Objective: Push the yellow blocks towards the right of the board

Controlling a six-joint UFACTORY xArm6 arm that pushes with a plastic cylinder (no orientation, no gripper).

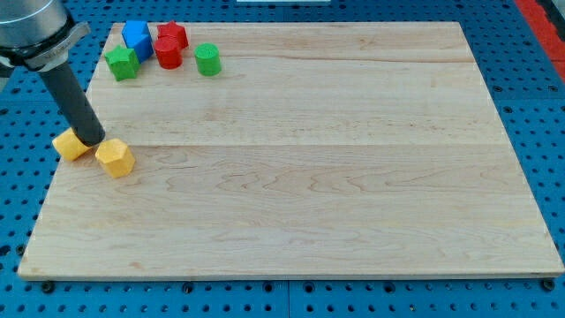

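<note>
Almost nothing of the task is done, judging by where things lie. Both yellow blocks sit close to the left edge of the surface [353, 177], about halfway between its top-left and bottom-left corners. The first yellow block [71, 144] is nearest that edge; the second yellow block [115, 158], a many-sided chunk, lies just to its right and slightly lower. The whole width of the surface separates them from the right edge.

My tip [93, 140] rests between the two, touching or nearly touching the right side of the first block and sitting just above and left of the second. There is no pincer on this arm, only the dark rod, so nothing can be said about it being apart or together.

From this spot the tip looks placed to shove the second block rightward, but the first block lies behind it, on its left, and would need the tip to come round to its left side.

Near the top-left corner sits a cluster well apart from the yellow pair: a blue block [137, 37], a green block [122, 63], two red blocks [169, 46] and a green cylinder [207, 59].
</note>
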